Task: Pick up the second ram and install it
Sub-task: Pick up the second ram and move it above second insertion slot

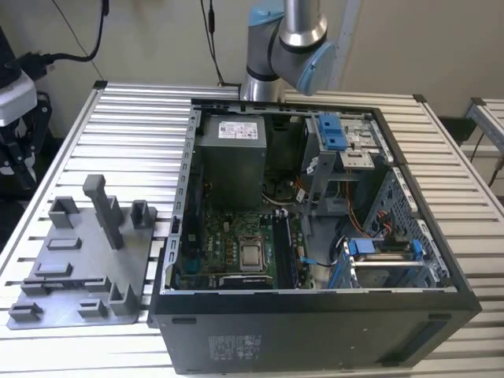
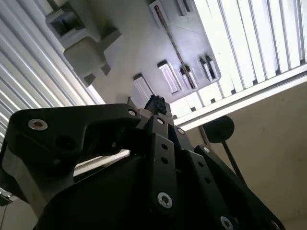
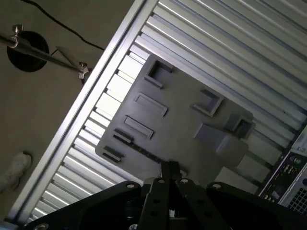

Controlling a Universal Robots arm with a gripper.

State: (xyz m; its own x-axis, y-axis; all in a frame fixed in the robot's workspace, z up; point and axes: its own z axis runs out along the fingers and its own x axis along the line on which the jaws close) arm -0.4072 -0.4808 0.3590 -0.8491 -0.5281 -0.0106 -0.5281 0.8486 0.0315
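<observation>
In both wrist views my gripper [image 3: 170,168] [image 2: 156,102] hangs high above the grey holder plate [image 3: 182,120] [image 2: 129,43], its fingers drawn together with nothing between them. A long thin dark strip [image 3: 139,149] [image 2: 175,45], seemingly the second ram on edge, sits in a slot near the plate's edge. The exterior view has the plate [image 1: 79,260] on the slatted table at its left and the strip [image 1: 67,283] as a thin line near the front edge. The arm's elbow [image 1: 287,43] is at the top. The green motherboard [image 1: 228,248] lies inside the open computer case [image 1: 315,315].
A tall post [image 1: 106,209] and several holder blocks [image 1: 63,213] rise from the plate. Inside the case are a grey power supply [image 1: 232,161], blue-tabbed drive cages [image 1: 335,134] and loose cables [image 1: 370,228]. Black equipment [image 1: 16,102] stands at the exterior view's left.
</observation>
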